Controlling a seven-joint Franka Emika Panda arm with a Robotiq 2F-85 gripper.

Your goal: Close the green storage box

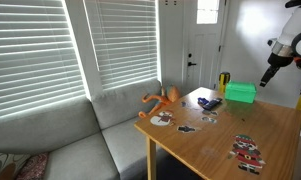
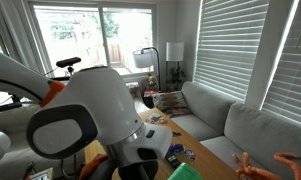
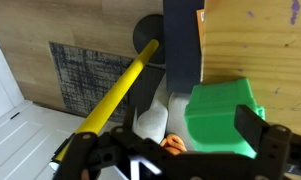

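The green storage box [image 1: 240,93] sits at the far end of the wooden table [image 1: 245,135], next to a yellow upright object [image 1: 224,82]. In the wrist view the box [image 3: 222,118] lies just below me, between my fingers and nearer the right one. From here I cannot tell whether its lid is fully down. My gripper [image 1: 270,72] hangs in the air above and to the right of the box, apart from it. In the wrist view the gripper [image 3: 170,150] is open and empty. A corner of the box also shows in an exterior view [image 2: 190,172].
An orange toy [image 1: 162,100] lies beside the table, and several stickers or cards [image 1: 248,150] lie on the table. A grey sofa [image 1: 80,150] stands beside the table under the window blinds. A yellow stick [image 3: 115,90] and a dark post [image 3: 180,40] stand by the box.
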